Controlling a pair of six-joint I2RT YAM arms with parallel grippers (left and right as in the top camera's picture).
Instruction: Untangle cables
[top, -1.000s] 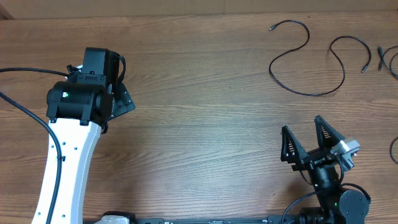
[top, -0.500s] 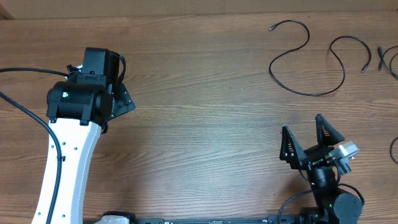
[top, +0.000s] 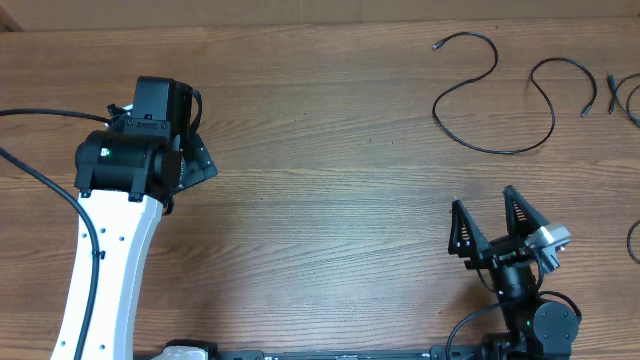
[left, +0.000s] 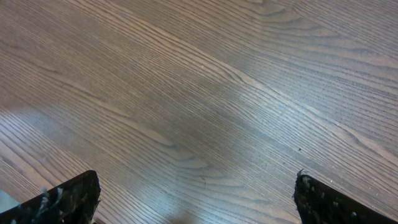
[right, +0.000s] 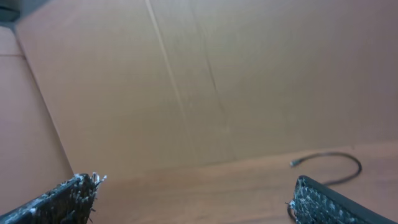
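Thin black cables lie at the table's far right. One long cable (top: 495, 100) snakes in loops, with a small plug (top: 437, 45) at its left end. Another cable (top: 627, 100) and a third piece (top: 634, 240) run off the right edge. My right gripper (top: 484, 199) is open near the front edge, well short of the cables, with nothing between its fingers. The right wrist view shows that gripper (right: 194, 185) open, with a cable (right: 339, 157) beyond its right finger. My left gripper (top: 203, 135) is open at the far left; in its wrist view the gripper (left: 193, 186) spans bare wood.
A brown cardboard wall (right: 186, 74) stands along the table's far edge. The left arm's thick black wire (top: 40, 185) trails across the left side of the wooden table (top: 330, 200).
The right arm has shifted slightly left and back toward the front edge, jaws still open. The left arm and the cables have not moved.
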